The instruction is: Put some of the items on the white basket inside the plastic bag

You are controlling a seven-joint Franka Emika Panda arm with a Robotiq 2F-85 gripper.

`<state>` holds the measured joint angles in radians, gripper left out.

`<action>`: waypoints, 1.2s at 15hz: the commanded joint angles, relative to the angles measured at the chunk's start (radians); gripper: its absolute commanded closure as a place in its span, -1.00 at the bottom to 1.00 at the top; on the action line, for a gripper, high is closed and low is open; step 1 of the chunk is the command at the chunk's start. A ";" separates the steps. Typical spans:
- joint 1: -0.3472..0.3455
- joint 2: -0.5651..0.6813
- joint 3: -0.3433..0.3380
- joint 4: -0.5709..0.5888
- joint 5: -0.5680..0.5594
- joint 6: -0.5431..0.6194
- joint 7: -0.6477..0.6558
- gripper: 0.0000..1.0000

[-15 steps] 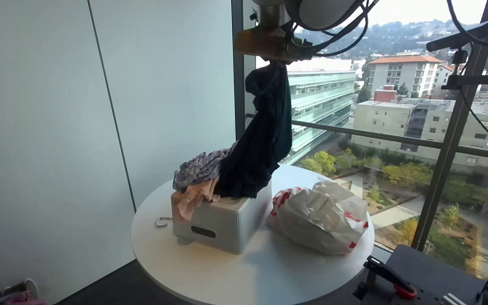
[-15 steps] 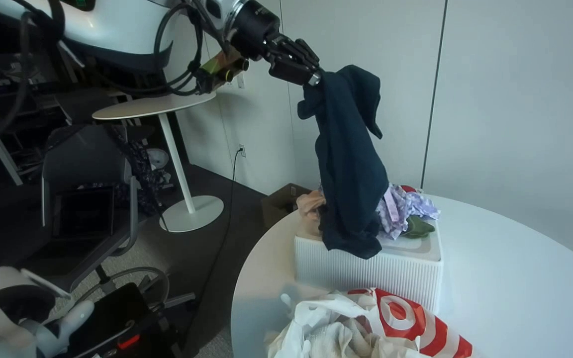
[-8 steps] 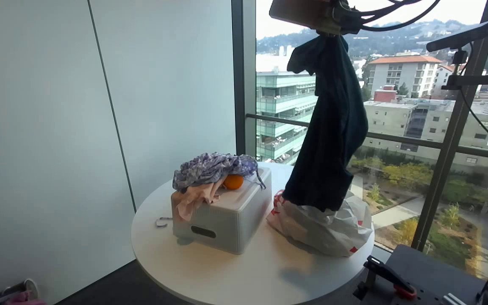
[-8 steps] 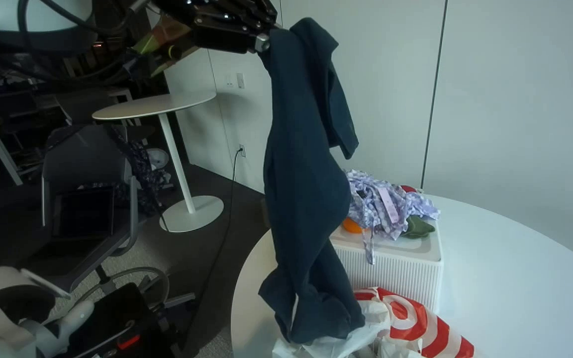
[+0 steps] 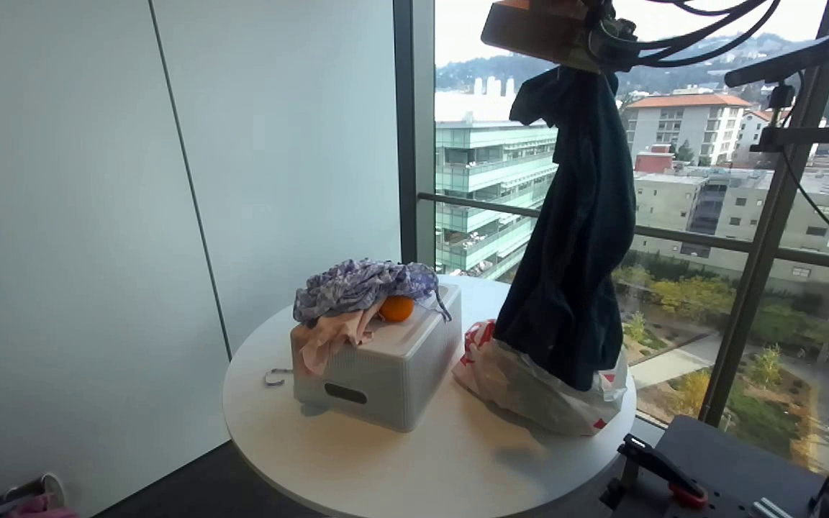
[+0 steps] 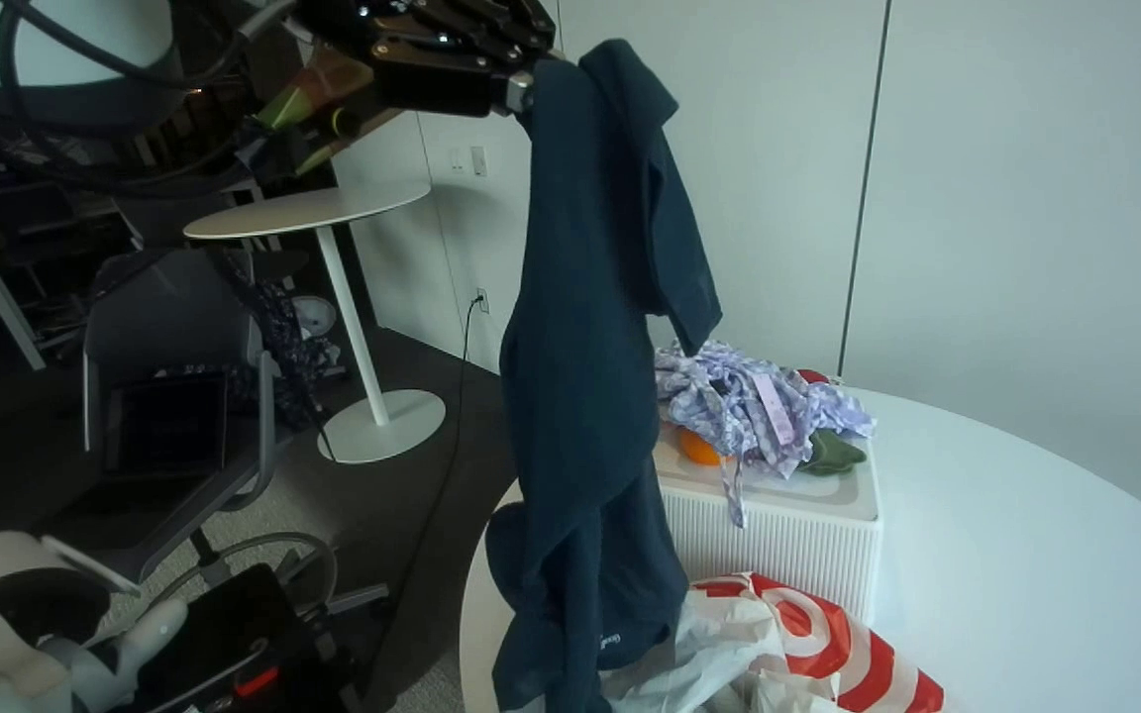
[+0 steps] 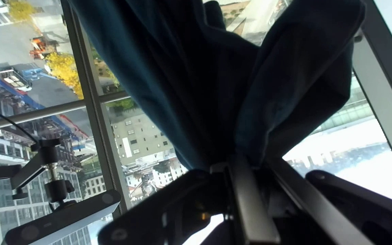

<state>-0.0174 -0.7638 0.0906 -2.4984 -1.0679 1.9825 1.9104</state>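
Note:
My gripper [image 6: 523, 87] is shut on a dark navy cloth and holds it high; the cloth hangs long in both exterior views [image 5: 580, 216] [image 6: 580, 297]. In the wrist view, the cloth [image 7: 216, 85] is pinched between the fingertips [image 7: 255, 163]. Its lower end hangs at the white plastic bag with red markings [image 5: 522, 392] [image 6: 808, 634], covering part of it; whether it is inside the opening I cannot tell. The white basket [image 5: 386, 396] [image 6: 778, 545] stands beside the bag. On it lie a purple patterned cloth [image 5: 357, 284], a peach cloth [image 5: 335, 334] and an orange [image 5: 396, 309].
The basket and bag stand on a round white table [image 5: 400, 467]. A dark green item [image 6: 833, 453] and something red [image 6: 813, 376] are by the purple cloth. A wall [image 5: 285, 144] and windows border the table. A mounted camera [image 5: 789, 61] and a grey stand [image 5: 731, 460] are nearby.
The gripper has lifted the navy cloth off the basket and carried it across to the bag. The orange and purple cloth are uncovered. In the last half second the cloth has lowered slightly.

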 commanded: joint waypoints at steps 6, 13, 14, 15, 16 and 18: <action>-0.064 -0.069 -0.058 -0.028 -0.105 -0.098 0.100 0.88; -0.043 0.120 -0.167 -0.007 -0.166 0.069 0.091 0.88; -0.042 0.156 -0.166 0.006 -0.180 0.102 0.092 0.88; -0.040 0.195 -0.159 0.023 -0.196 0.129 0.088 0.88; -0.039 0.231 -0.148 0.043 -0.213 0.149 0.085 0.88; -0.034 0.301 -0.142 0.082 -0.251 0.194 0.086 0.88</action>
<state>-0.0615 -0.5771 -0.0615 -2.5093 -1.2540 2.1251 1.9855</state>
